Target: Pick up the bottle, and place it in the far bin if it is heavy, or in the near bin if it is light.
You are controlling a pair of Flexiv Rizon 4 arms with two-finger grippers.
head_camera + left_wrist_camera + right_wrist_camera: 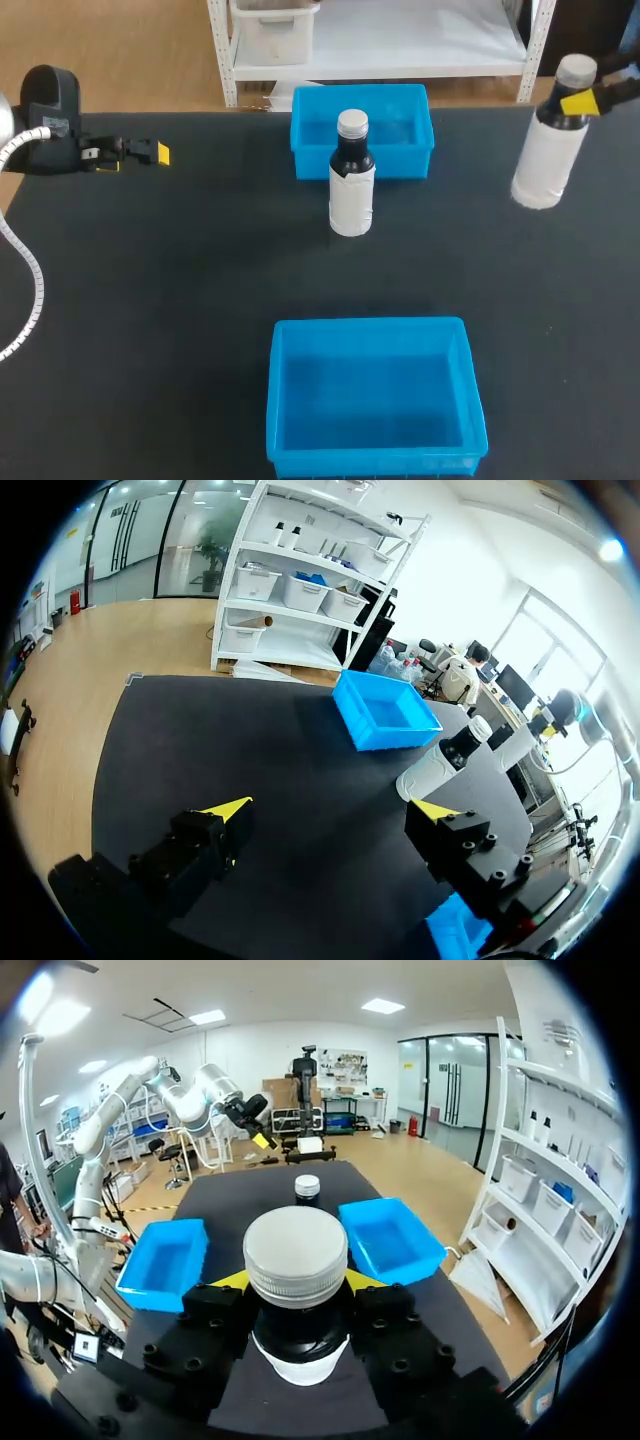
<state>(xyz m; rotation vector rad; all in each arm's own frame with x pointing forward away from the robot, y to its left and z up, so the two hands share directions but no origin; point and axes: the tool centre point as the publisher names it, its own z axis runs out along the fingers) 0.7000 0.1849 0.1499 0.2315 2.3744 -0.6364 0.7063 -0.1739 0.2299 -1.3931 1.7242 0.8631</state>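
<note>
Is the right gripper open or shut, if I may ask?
Shut: the right gripper pinches the bottle at its neck, yellow tips on both sides.

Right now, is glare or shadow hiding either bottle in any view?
Head view: even light, faint shadows; standing bottle and gripped bottle both plain. Left wrist view: window glare behind the bottles, yet both show. Right wrist view: the gripped bottle's cap evenly lit, no glare.

Matt black table (150,300), glossy blue plastic near bin (370,400), paper-wrapped bottle (545,165).
</note>
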